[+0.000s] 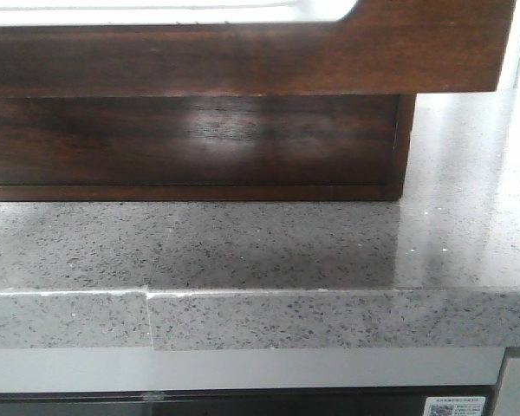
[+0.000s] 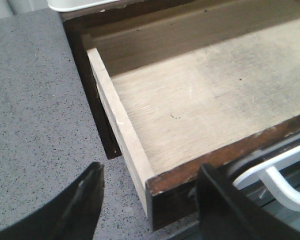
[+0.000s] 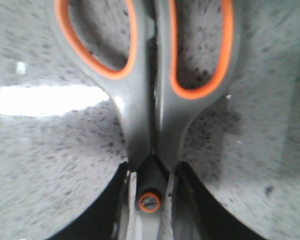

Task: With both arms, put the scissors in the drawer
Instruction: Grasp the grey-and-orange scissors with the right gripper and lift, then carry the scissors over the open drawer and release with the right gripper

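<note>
Dark glossy drawer [image 1: 243, 56] across the top, pulled out, overhanging the cabinet front [image 1: 191, 139] below. White showing through a round-cornered cutout along its upper edge. Soft glare on the cabinet front. Grey speckled worktop [image 1: 260, 251] beneath, shadowed under the overhang. Vertical seam [image 1: 147, 316] in its front edge, left of centre. Sticker [image 1: 455, 406] at bottom right.

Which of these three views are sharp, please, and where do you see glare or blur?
Front view: fairly sharp, a soft pale sheen on the cabinet under the drawer. Left wrist view: drawer floor sharp, fingers blurred. Right wrist view: scissors soft, a white glare patch on the counter.
</note>
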Tool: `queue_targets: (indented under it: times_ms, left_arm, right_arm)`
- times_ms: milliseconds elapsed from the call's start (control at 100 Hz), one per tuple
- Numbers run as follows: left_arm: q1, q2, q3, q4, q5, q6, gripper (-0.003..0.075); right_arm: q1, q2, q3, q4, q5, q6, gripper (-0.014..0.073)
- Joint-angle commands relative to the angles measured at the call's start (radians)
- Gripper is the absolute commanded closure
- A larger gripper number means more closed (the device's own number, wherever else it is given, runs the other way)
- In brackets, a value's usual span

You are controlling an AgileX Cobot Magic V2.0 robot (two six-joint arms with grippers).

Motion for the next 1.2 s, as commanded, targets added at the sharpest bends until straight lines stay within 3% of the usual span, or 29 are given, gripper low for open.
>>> queue_targets:
  times_ms: [0, 270, 590, 880, 1190]
  left_arm:
    - [-0.006, 0.007, -0.026, -0.032, -0.069, -0.011, 0.0334]
    - [-0.006, 0.007, -0.026, -0.032, -0.069, -0.011, 0.0334]
    - [-0.006, 0.007, -0.026, -0.032, -0.069, -0.011, 0.0334]
    - [-0.006, 0.007, -0.026, -0.032, -0.069, -0.011, 0.0334]
    - [-0.006, 0.007, -0.026, -0.032, -0.069, -0.011, 0.0334]
  right_arm:
    - [0.023, -0.111, -0.07, 0.006, 0.006, -0.014, 0.0554]
    - [0.169, -0.319, -0.29, 0.064, 0.028, -0.047, 0.0554]
    - [0.517, -0.47, -0.436, 0.104, -0.014, -0.157, 0.0554]
    - [0.855, -0.448, -0.436, 0.132, -0.031, -0.394, 0.0554]
    - [1.017, -0.306, -0.436, 0.11, 0.063, -0.545, 0.0554]
